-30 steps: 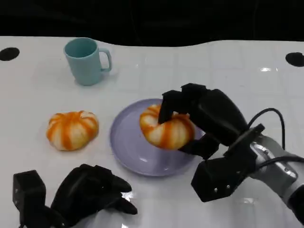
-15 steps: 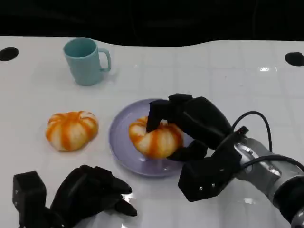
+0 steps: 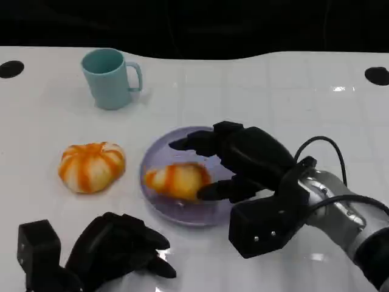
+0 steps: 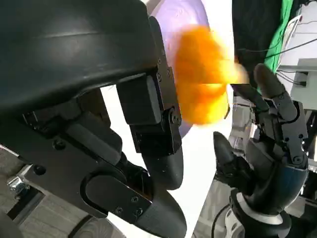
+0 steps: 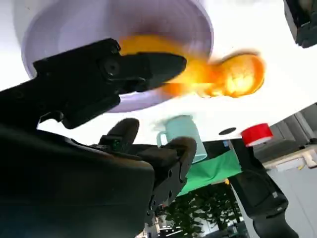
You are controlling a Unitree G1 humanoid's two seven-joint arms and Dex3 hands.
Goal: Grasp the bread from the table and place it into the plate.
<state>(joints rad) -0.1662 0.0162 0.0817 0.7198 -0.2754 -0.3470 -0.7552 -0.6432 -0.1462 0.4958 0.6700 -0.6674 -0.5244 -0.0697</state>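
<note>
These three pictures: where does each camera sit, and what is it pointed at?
Head view: high on the robot, looking down at the table; both hands show, right hand over the plate.
Left wrist view: behind the left hand, facing the blurred bread.
Right wrist view: behind the right hand, facing plate and cup.
All share plate and bread.

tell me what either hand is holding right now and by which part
Nothing is held. The right hand is open over the plate, its fingers off the bread lying there. The left hand is held above the table, curled, empty.
</note>
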